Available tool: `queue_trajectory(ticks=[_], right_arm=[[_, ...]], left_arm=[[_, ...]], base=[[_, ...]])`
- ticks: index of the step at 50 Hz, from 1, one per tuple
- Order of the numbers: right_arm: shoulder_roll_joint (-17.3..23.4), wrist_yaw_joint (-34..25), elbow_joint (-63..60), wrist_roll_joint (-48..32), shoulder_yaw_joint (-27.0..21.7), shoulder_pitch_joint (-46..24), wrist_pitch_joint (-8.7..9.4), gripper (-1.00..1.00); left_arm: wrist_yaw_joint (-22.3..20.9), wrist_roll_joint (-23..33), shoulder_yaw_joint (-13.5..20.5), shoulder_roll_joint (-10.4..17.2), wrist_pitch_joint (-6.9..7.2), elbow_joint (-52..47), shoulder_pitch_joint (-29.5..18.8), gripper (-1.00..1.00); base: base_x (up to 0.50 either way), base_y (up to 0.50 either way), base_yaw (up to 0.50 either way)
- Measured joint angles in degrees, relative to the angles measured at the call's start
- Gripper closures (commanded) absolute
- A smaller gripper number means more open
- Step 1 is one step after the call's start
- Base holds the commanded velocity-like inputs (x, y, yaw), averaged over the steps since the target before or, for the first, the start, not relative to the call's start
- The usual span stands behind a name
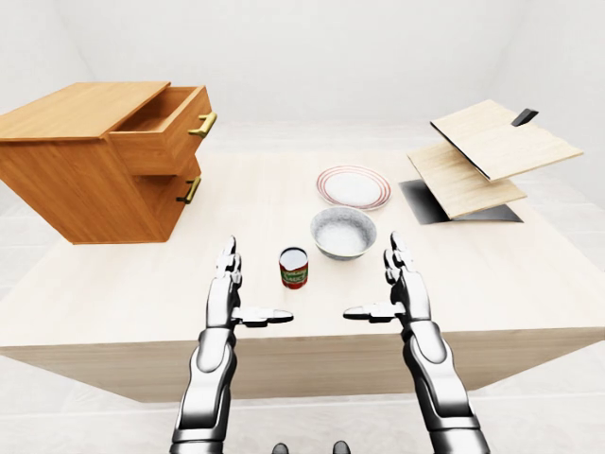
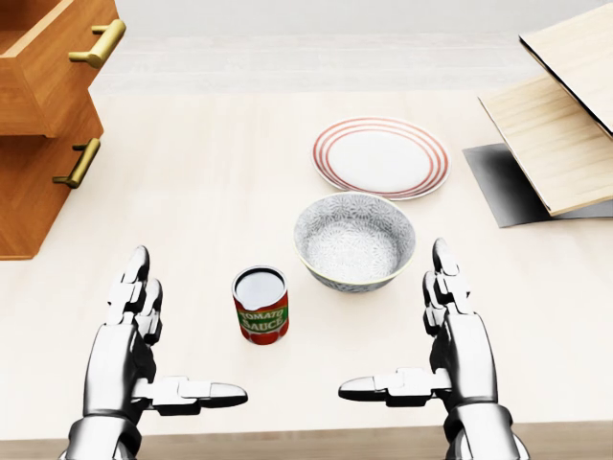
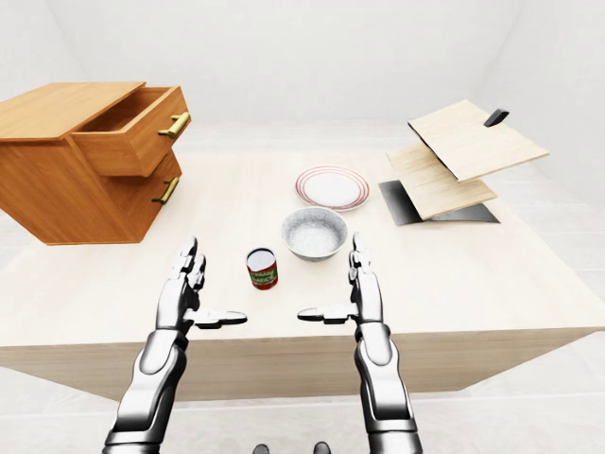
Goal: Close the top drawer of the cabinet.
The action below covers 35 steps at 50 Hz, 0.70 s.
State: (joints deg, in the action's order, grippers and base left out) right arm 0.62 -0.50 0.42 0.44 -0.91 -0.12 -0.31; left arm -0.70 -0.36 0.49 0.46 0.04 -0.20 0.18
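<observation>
Cabinet [image 1: 90, 161] sits at the upper left of the left-eye view, on the table [image 1: 492, 274], and its top drawer [image 1: 163, 128] juts well out, brass handle [image 1: 202, 124] facing the view's right; the lower drawer looks nearly flush. Down to the head view: the left hand [image 2: 134, 331] and right hand [image 2: 450, 335] hover over the table's near edge, fingers straight, thumbs pointing inward, both released and gripping nothing. Between them stand a tomato sauce can [image 2: 261, 304] and a grey bowl [image 2: 353, 241], with a striped plate [image 2: 381, 157] beyond. Right-eye view: the drawer is well apart from both hands, up and to the left. Judging by its rigid wooden front, it should slide stiffly but easily; a flat push on the front panel beside the handle looks best, no grasp needed.
</observation>
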Motion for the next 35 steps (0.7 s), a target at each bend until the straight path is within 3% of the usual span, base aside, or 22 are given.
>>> queue_trajectory(ticks=[17,20,24,27,35], right_arm=[[0.5,-0.4,-3.7,0.1,-1.1,0.8,1.05,-1.00],[0.5,-0.3,-5.9,-0.1,-1.2,1.5,1.93,-1.00],[0.6,-0.4,-9.7,0.0,-1.7,2.7,3.89,-1.00],[0.8,-0.5,-12.7,0.1,-2.3,3.3,5.31,-1.00],[1.6,-1.3,-22.0,0.1,-4.1,3.7,5.31,-1.00]], left_arm=[[-0.9,-0.3,1.0,0.3,0.79,-2.9,0.8,-1.00],[-0.8,-0.4,1.2,0.4,1.95,-4.9,1.0,-1.00],[-0.6,-0.6,1.4,0.5,4.74,-8.9,0.6,-1.00],[-0.3,-0.8,1.6,0.6,4.96,-12.4,-0.3,-1.00],[1.0,-1.8,2.8,0.9,4.96,-19.1,-3.9,-1.00]], base=[[0.00,0.00,0.00],[0.00,0.00,0.00],[0.00,0.00,0.00],[0.00,0.00,0.00],[0.00,0.00,0.00]])
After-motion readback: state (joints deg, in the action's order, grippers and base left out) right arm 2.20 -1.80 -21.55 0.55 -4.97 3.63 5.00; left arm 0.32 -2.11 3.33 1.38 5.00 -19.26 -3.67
